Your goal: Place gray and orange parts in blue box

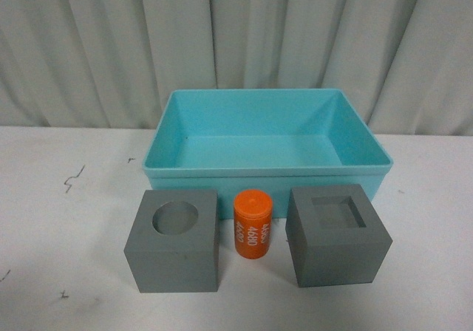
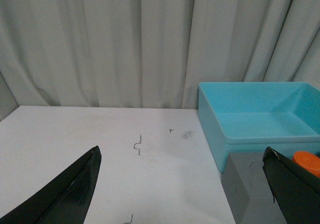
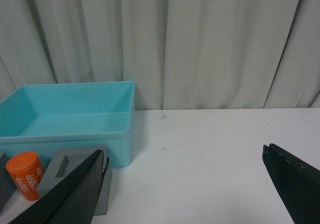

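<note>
While the orange cylinder (image 1: pixel 252 224) stands on the white table (image 1: pixel 66 257), the round-recess gray cube (image 1: pixel 176 240) sits just beside it at 9 o'clock. The square-recess gray cube (image 1: pixel 338 233) sits at 3 o'clock and the blue box (image 1: pixel 222 185) at 12 o'clock. The left gripper (image 2: pixel 181 156) and right gripper (image 3: pixel 185 154) both gape wide, grasping nothing.

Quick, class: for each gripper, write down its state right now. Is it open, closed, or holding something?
Left gripper: open, holding nothing.
Right gripper: open, holding nothing.
</note>
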`<state>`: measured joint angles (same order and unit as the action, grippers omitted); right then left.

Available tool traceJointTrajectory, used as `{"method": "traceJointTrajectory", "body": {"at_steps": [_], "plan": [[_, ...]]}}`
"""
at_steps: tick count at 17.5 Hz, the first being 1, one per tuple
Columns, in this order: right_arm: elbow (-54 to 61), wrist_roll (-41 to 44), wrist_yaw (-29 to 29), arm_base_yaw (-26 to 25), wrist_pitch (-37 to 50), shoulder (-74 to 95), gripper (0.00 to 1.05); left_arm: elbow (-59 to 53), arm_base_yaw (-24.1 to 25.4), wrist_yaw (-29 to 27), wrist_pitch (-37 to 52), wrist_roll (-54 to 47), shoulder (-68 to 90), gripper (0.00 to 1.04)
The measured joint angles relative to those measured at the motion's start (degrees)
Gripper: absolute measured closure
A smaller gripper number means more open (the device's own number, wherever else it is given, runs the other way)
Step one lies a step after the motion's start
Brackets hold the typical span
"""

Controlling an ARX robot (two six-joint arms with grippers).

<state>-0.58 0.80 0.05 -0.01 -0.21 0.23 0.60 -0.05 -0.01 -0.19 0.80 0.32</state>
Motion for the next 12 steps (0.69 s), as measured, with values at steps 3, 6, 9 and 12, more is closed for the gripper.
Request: {"method": "traceJointTrajectory", "body": {"at_steps": [3,6,9,12], "plan": [[0.00,0.00,0.00,0.00,0.00,-0.02,0.06,0.00,0.00,0.00,0.00,0.00,0.00,0.07],[0.00,0.00,0.00,0.00,0.00,-0.02,0.06,0.00,0.00,0.00,0.00,0.00,0.00,0.07],[0.00,0.00,0.00,0.00,0.00,0.00,0.06,0.00,0.00,0.00,0.00,0.00,0.00,0.07],[0.00,0.00,0.00,0.00,0.00,0.00,0.06,0.00,0.00,0.00,0.00,0.00,0.00,0.07]]}}
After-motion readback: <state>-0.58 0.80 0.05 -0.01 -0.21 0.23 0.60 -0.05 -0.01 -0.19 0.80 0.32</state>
